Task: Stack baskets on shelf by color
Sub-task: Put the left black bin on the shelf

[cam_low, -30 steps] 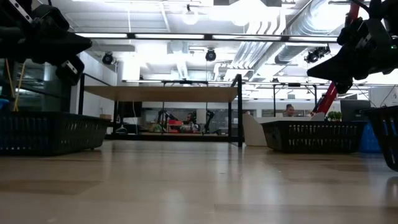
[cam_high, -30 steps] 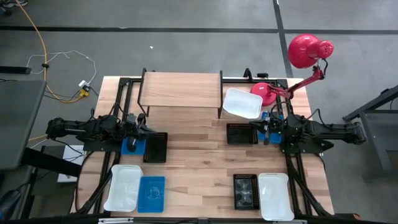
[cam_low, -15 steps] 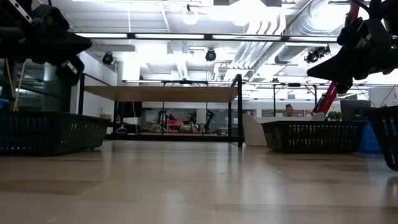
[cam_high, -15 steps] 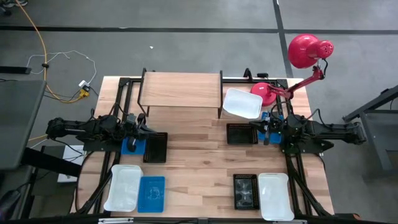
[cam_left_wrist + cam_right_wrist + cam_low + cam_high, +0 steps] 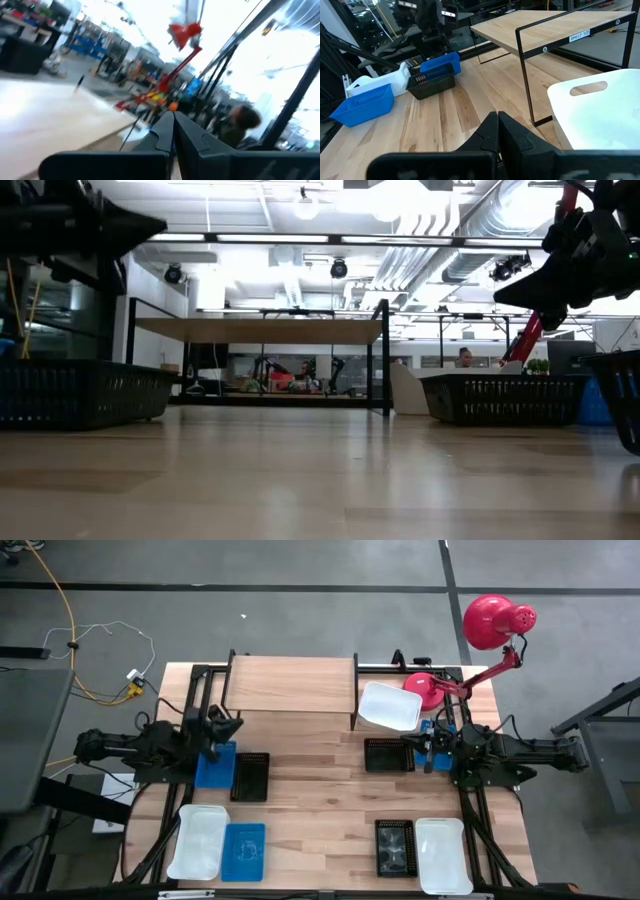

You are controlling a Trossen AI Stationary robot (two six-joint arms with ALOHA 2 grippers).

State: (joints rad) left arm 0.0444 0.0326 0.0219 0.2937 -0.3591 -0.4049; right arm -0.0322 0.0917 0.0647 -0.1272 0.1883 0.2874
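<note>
The light-wood shelf [image 5: 290, 685] stands at the table's far middle. A white basket [image 5: 390, 707] lies tilted beside its right legs; it also shows in the right wrist view [image 5: 600, 112]. My left gripper [image 5: 230, 724] is shut and empty, raised off the table, just beyond a blue basket [image 5: 214, 767] and a black basket [image 5: 250, 777]. My right gripper [image 5: 428, 748] is shut and empty, beside another black basket [image 5: 388, 755]. A white basket [image 5: 197, 840] and a blue one [image 5: 243, 850] lie near left. A black basket [image 5: 394, 847] and a white one [image 5: 440, 855] lie near right.
A red lamp [image 5: 495, 622] stands at the far right corner, its base [image 5: 425, 688] next to the tilted white basket. Black frame rails run along the table's left and right sides. Bare wood lies in the table's middle [image 5: 320, 790].
My left gripper has risen and gone toward the table's far edge, toward the shelf, tipping its fingers upward. It has left the place over the blue basket, which now shows more fully. My right arm has kept still.
</note>
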